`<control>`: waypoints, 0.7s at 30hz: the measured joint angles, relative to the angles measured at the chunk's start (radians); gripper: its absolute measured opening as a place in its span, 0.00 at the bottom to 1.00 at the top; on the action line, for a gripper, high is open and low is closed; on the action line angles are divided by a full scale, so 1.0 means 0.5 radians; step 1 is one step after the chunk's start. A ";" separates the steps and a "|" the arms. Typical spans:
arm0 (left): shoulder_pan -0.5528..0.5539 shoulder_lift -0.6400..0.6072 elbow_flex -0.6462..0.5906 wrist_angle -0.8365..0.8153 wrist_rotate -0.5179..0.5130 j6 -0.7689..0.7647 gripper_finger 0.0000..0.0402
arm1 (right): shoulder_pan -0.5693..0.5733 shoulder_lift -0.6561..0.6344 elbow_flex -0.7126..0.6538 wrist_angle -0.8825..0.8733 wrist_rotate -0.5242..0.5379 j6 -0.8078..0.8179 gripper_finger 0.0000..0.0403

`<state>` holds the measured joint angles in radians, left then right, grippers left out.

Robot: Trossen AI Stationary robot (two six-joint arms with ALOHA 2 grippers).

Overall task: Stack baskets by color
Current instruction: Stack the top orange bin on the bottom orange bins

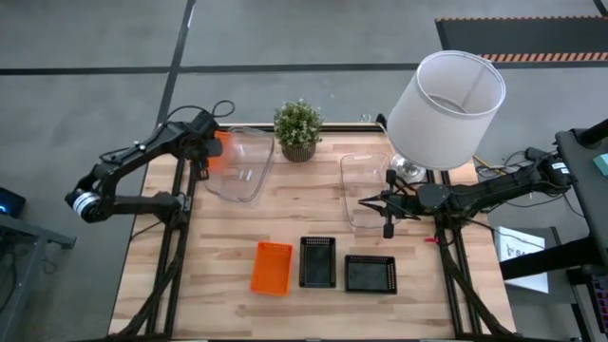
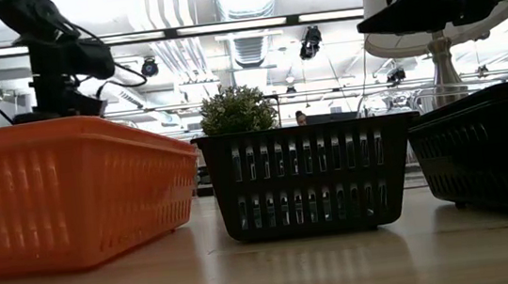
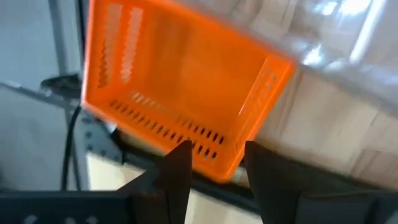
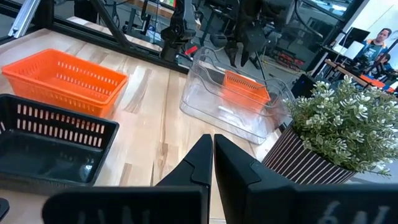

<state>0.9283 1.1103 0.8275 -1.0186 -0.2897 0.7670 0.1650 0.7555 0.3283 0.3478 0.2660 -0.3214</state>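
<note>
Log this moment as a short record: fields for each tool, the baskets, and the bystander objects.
left tool: far left table edge, fingers part open above an orange basket, beside the left clear basket
right tool: shut, empty, over the right clear basket
near row: second orange basket, two black baskets, unstacked
bystanders: potted plant, lamp

Glossy clear plastic basket (image 1: 242, 166), matt orange plastic basket (image 1: 272, 267), pale wood table (image 1: 218, 247)
</note>
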 joint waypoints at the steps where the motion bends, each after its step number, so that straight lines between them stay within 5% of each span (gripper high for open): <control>1: 0.001 -0.019 0.007 -0.047 -0.019 -0.001 0.33 | 0.000 0.000 0.000 0.001 0.005 0.000 0.02; 6: -0.003 -0.128 0.032 -0.276 0.118 -0.144 0.33 | -0.001 0.000 0.001 0.000 0.066 0.024 0.02; 14: -0.130 -0.228 0.003 -0.282 0.816 -0.425 0.33 | 0.000 0.000 0.001 0.001 0.092 0.023 0.02; 16: -0.177 -0.228 0.004 -0.284 0.741 -0.421 0.33 | 0.000 0.000 0.001 0.001 0.102 0.022 0.02; 21: -0.187 -0.220 -0.017 -0.115 0.021 -0.287 0.33 | 0.000 0.000 0.001 0.002 0.103 0.022 0.02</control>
<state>0.8346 1.0001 0.8188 -1.0764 -0.2794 0.6234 0.1650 0.7555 0.3286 0.3489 0.3176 -0.3105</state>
